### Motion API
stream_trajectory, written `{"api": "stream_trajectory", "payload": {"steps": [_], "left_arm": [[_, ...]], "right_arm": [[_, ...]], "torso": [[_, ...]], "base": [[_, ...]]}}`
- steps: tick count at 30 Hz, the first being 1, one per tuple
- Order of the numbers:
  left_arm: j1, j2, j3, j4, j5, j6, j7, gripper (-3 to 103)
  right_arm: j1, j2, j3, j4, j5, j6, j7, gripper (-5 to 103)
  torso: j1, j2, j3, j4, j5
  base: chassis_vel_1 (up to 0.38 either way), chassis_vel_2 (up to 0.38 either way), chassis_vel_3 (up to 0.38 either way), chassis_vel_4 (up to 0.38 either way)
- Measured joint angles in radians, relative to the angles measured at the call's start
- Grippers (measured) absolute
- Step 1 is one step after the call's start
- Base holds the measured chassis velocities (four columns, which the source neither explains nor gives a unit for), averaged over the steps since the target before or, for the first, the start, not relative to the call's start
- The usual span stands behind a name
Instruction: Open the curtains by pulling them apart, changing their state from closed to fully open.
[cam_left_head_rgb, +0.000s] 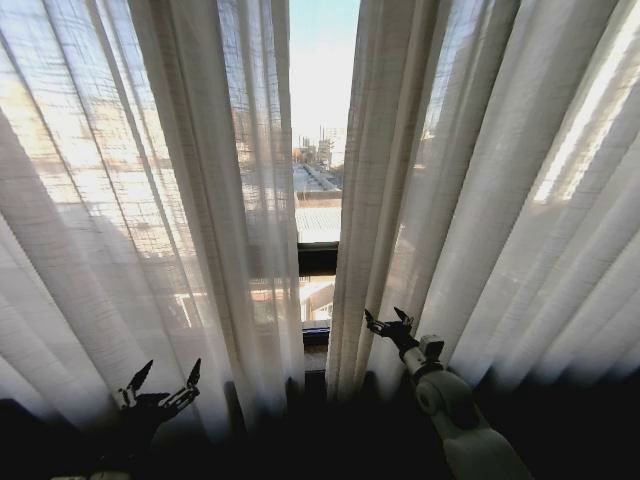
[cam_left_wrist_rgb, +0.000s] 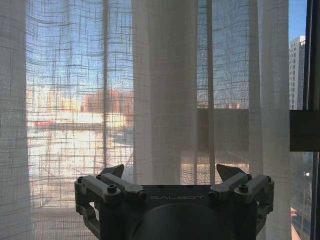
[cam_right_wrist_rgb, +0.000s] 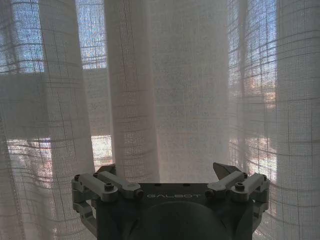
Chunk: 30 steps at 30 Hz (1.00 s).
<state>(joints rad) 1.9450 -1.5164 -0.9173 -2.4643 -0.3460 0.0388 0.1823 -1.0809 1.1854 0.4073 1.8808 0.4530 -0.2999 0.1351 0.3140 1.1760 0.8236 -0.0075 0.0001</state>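
Two parted curtains (cam_left_head_rgb: 200, 200), window frame (cam_left_head_rgb: 318, 258) between.

Sheer off-white cloth in the curtains (cam_left_head_rgb: 190, 200), loosely woven with a linen-like grid of threads, matt, softly pleated, thin enough for daylight to pass. Matt dark grey plastic or metal, cannot tell which, on the left gripper (cam_left_head_rgb: 160, 385) and right gripper (cam_left_head_rgb: 388, 320), with small screw heads at the finger joints. Smooth pale casing on the right arm (cam_left_head_rgb: 465, 425). Dark matt window frame (cam_left_head_rgb: 317, 260).
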Motion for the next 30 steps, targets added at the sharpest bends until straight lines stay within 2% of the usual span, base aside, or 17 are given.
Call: {"api": "stream_trajectory", "payload": {"steps": [4, 7, 9, 10, 11, 12, 14, 16, 19, 22, 25, 28, 30], "left_arm": [[-0.008, 0.000, -0.002, -0.007, -0.002, 0.000, -0.003, 100], [-0.023, -0.006, 0.001, -0.009, -0.002, 0.006, -0.008, 100], [-0.025, -0.009, 0.006, -0.010, -0.001, 0.008, -0.011, 100], [-0.027, -0.011, 0.015, -0.015, 0.003, 0.016, -0.023, 100], [-0.028, -0.010, 0.017, -0.018, 0.004, 0.023, -0.028, 100], [-0.028, -0.010, 0.017, -0.018, 0.004, 0.023, -0.028, 100], [-0.028, -0.009, 0.015, -0.026, 0.005, 0.028, -0.031, 100], [-0.027, -0.010, 0.013, -0.028, 0.005, 0.028, -0.031, 100], [-0.025, -0.015, 0.007, -0.035, 0.009, 0.027, -0.035, 100], [-0.028, -0.015, 0.006, -0.036, 0.010, 0.031, -0.044, 100], [-0.045, -0.012, 0.000, -0.036, 0.010, 0.061, -0.057, 100], [-0.062, -0.014, -0.005, -0.036, 0.010, 0.065, -0.058, 100], [-0.095, -0.020, -0.007, -0.033, 0.005, 0.065, -0.058, 100]], "right_arm": [[0.045, 0.010, -0.034, -0.031, 0.000, -0.003, 0.038, 102], [0.070, 0.011, -0.050, -0.055, 0.000, -0.003, 0.040, 88], [0.078, 0.012, -0.052, -0.064, 0.000, -0.002, 0.040, 88], [0.091, 0.016, -0.054, -0.076, -0.001, 0.000, 0.040, 77], [0.097, 0.020, -0.054, -0.083, 0.000, 0.001, 0.040, 71], [0.097, 0.020, -0.054, -0.083, 0.000, 0.001, 0.040, 71], [0.103, 0.028, -0.055, -0.094, -0.001, 0.004, 0.038, 61], [0.103, 0.031, -0.056, -0.096, -0.002, 0.005, 0.037, 61], [0.091, 0.039, -0.057, -0.095, -0.006, 0.018, 0.032, 44], [0.083, 0.039, -0.057, -0.088, -0.007, 0.022, 0.031, 39], [0.068, 0.032, -0.061, -0.073, -0.007, 0.024, 0.018, 23], [0.061, 0.025, -0.066, -0.064, -0.005, 0.025, 0.012, 18], [0.049, 0.011, -0.073, -0.048, 0.006, 0.026, 0.006, 7]], "torso": [[0.000, 0.000, 0.000, -0.0002, 0.0001], [0.000, 0.000, 0.000, -0.0003, 0.0001], [0.000, 0.000, 0.000, -0.0002, 0.0000], [0.000, 0.000, 0.000, -0.0002, 0.0001], [0.000, 0.000, 0.000, -0.0003, 0.0000], [0.000, 0.000, 0.000, -0.0003, 0.0000], [0.000, 0.000, 0.000, -0.0002, 0.0001], [0.000, 0.000, 0.000, -0.0003, 0.0002], [0.000, 0.000, 0.000, -0.0001, 0.0002], [0.000, 0.000, 0.000, -0.0002, 0.0001], [0.000, 0.000, 0.000, -0.0003, 0.0001], [0.000, 0.000, 0.000, 0.0000, 0.0001], [0.000, 0.000, 0.000, -0.0004, 0.0002]], "base": [[0.000, 0.000, 0.000, 0.000], [0.000, 0.000, 0.000, 0.000], [0.000, 0.000, 0.000, 0.000], [0.000, 0.000, 0.000, 0.000], [0.000, 0.000, 0.000, 0.000], [0.000, 0.000, 0.000, 0.000], [0.000, 0.000, 0.000, 0.000], [0.000, 0.000, 0.000, 0.000], [0.000, 0.000, 0.000, 0.000], [0.000, 0.000, 0.000, 0.000], [0.000, 0.000, 0.000, 0.000], [0.000, 0.000, 0.000, 0.000], [0.000, 0.000, 0.000, 0.000]]}}
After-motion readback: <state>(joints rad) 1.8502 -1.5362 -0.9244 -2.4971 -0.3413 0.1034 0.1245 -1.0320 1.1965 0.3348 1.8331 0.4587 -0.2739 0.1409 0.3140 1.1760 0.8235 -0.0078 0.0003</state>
